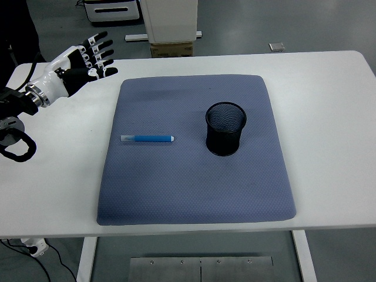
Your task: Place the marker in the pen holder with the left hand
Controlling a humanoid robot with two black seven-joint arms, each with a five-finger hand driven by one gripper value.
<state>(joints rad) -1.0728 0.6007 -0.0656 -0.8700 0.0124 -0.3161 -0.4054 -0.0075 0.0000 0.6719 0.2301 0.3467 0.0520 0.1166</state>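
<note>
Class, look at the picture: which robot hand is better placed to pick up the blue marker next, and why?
The left robot hand. It is open above the table's far left, on the same side as the marker lying on the mat. No right hand is in view.
</note>
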